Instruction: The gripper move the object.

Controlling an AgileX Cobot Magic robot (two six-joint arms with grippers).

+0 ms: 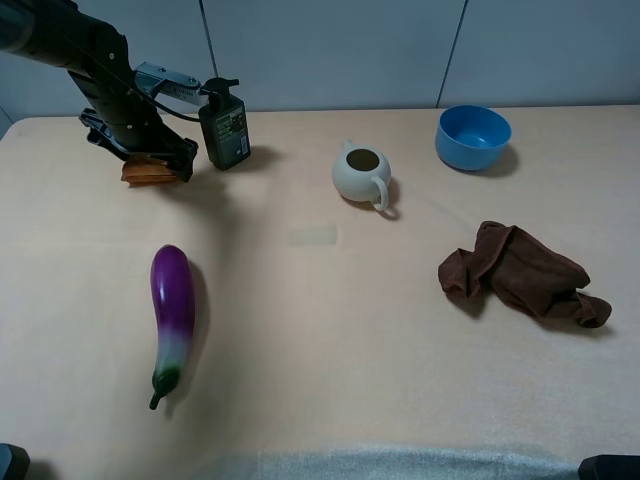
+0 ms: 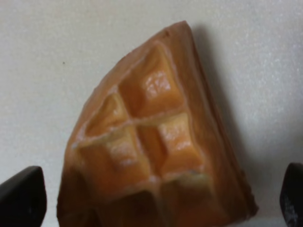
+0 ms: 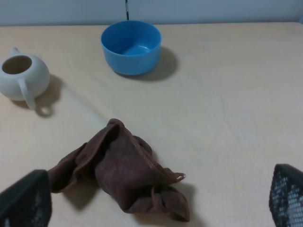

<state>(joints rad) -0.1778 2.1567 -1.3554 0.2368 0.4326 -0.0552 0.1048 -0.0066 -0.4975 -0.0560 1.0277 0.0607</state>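
Left gripper (image 1: 150,160) sits right over the waffle wedge (image 2: 151,142), jaws spread wide w/ the wedge lying on the table (image 1: 330,330) between them, not clamped.

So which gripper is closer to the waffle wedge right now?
Left. The left gripper is right over the waffle wedge, jaws open either side. The right gripper is across the table, by the brown cloth.

You are looking at a lab test bench, not a home kitchen. The beige table (image 1: 330,330) stands before plain grey wall panels (image 1: 330,50), and around the teapot (image 1: 361,175) lie unrelated props: toy eggplant (image 1: 172,315), blue bowl (image 1: 472,136), cloth (image 1: 522,272).
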